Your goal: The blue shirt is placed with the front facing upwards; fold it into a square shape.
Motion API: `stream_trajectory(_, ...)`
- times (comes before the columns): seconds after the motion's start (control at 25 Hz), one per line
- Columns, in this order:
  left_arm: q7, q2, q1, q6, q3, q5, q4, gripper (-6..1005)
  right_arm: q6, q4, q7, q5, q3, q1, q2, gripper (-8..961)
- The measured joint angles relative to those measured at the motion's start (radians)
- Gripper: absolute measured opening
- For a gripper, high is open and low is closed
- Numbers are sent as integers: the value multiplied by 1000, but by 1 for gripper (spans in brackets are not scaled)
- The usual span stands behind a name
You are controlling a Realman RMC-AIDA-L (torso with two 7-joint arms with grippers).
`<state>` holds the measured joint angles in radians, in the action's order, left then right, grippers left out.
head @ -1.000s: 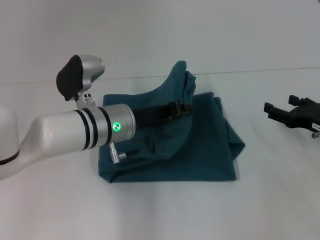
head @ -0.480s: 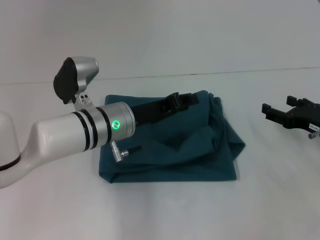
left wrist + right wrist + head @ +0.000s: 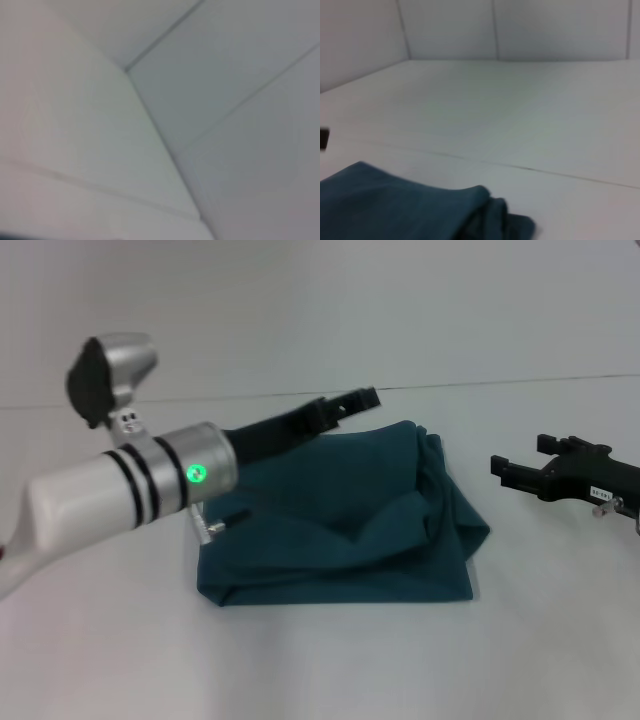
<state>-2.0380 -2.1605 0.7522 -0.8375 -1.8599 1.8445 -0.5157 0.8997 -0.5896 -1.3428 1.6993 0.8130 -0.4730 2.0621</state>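
The blue shirt [image 3: 340,525] lies folded into a rough, rumpled square on the white table [image 3: 320,660], with only plain teal cloth showing. My left gripper [image 3: 352,399] hovers just above the shirt's far edge, open and holding nothing. My right gripper [image 3: 520,456] hangs low over the table to the right of the shirt, apart from it, with its fingers spread and empty. The right wrist view shows a folded corner of the shirt [image 3: 415,207]. The left wrist view shows only pale wall panels.
The left forearm [image 3: 130,490] reaches in from the left and crosses over the shirt's left rear corner. A white wall [image 3: 320,310] rises behind the table's far edge. Bare tabletop surrounds the shirt.
The left gripper let go of the raised flap, which dropped flat onto the shirt. The left arm then lifted and drew back to the left. The right gripper moved a little toward the shirt.
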Motion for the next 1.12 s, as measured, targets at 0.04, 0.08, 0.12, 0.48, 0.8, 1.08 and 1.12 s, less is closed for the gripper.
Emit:
stream_trajectory(0.04,29,2,-14,-19,-32,-2,-8,535,8,-22,-33,27,9,-2,0,883)
stream_trajectory(0.08,51,5,-25,-37,-62,-3,-13,584,24,-48,-74,65,12,-6,0,883)
stream_trajectory(0.12,79,10,-38,-60,-95,-4,-17,633,37,-67,-101,91,13,-8,0,883)
stream_trajectory(0.48,159,101,-117,-176,-173,-7,-18,889,259,-254,-388,231,14,-55,-13,882)
stream_trajectory(0.8,213,122,-155,-196,-175,-7,-20,887,259,-247,-493,379,25,-170,-3,883)
stream_trajectory(1.08,234,128,-166,-216,-176,-10,-21,888,200,-176,-567,557,71,-281,25,884)
stream_trajectory(1.12,234,131,-170,-218,-176,-10,-24,888,195,-169,-585,566,87,-288,24,883)
